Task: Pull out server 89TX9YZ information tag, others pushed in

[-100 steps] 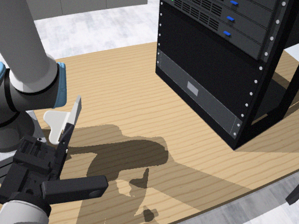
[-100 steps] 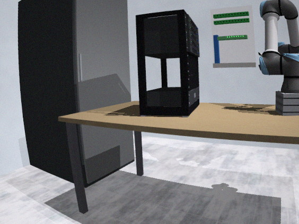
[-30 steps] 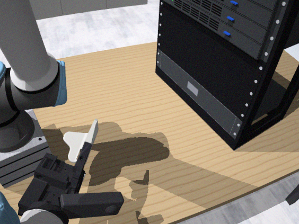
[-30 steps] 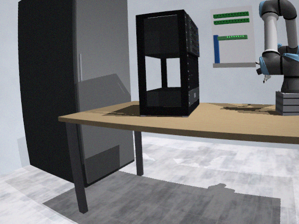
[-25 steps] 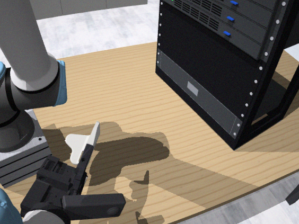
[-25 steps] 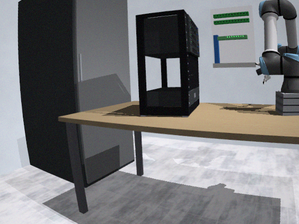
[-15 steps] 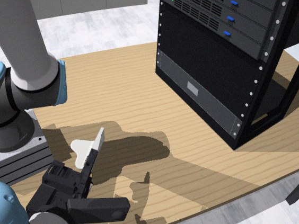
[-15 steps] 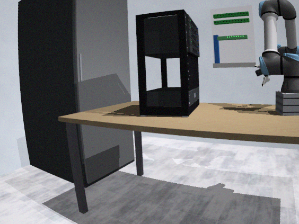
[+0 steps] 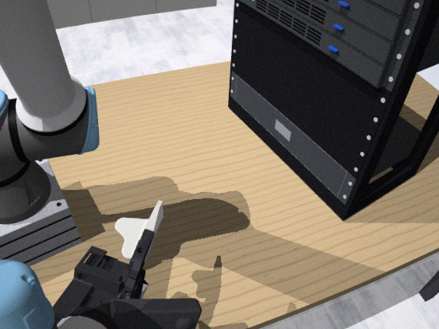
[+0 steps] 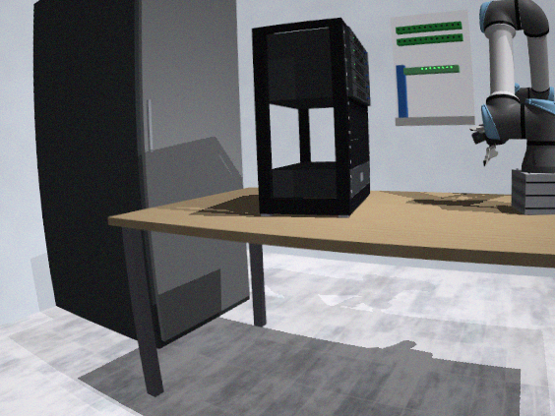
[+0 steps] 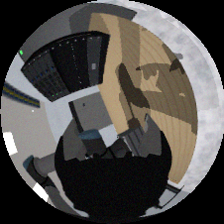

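Counter (image 9: 167, 133) (image 10: 418, 227) (image 11: 111, 59), wooden: carrying rack and arm. Cabinet (image 10: 192, 94), tall, grey-fronted: standing behind the counter. Rack (image 9: 288, 158) (image 10: 341, 119) (image 11: 106, 59), black: standing upright, holding servers (image 9: 289, 20) (image 10: 359, 65) (image 11: 42, 79) in its upper part; which is 89TX9YZ, cannot tell, the lettering being unreadable. Arm (image 9: 39, 55) (image 10: 502, 60), grey, white and blue: reaching over the counter. Gripper (image 9: 142, 246) (image 10: 482, 144) (image 11: 110, 116): hanging well apart from the rack, gaping fully, grasping nothing. Blue tabs (image 9: 333, 49): protruding from server fronts.
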Controlling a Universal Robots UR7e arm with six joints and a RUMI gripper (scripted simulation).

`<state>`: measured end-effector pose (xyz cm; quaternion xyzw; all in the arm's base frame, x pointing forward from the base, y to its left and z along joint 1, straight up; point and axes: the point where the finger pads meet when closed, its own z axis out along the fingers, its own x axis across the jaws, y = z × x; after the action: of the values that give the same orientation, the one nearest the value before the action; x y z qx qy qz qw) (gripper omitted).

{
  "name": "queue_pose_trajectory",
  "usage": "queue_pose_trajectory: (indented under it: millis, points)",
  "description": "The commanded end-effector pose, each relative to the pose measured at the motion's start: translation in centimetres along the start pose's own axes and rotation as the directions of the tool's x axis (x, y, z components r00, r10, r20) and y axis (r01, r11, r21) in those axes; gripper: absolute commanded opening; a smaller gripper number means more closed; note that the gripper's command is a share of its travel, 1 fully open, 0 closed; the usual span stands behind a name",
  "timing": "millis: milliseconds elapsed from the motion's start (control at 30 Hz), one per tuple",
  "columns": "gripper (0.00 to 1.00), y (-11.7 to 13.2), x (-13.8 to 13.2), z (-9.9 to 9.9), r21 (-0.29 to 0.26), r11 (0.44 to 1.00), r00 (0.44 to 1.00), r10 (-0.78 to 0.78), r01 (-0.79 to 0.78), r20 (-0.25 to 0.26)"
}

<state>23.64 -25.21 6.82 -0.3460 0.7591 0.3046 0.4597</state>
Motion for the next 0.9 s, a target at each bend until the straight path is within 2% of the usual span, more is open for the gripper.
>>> queue_pose_trajectory:
  millis: [0, 867]
  points:
    - [1.0, -0.9, 0.9, 0.1, 0.017, 1.0, 0.999, -0.022, 0.022, -0.03]
    - [1.0, -5.7, 4.6, 0.0, 0.091, 0.982, 0.97, -0.146, 0.166, -0.194]
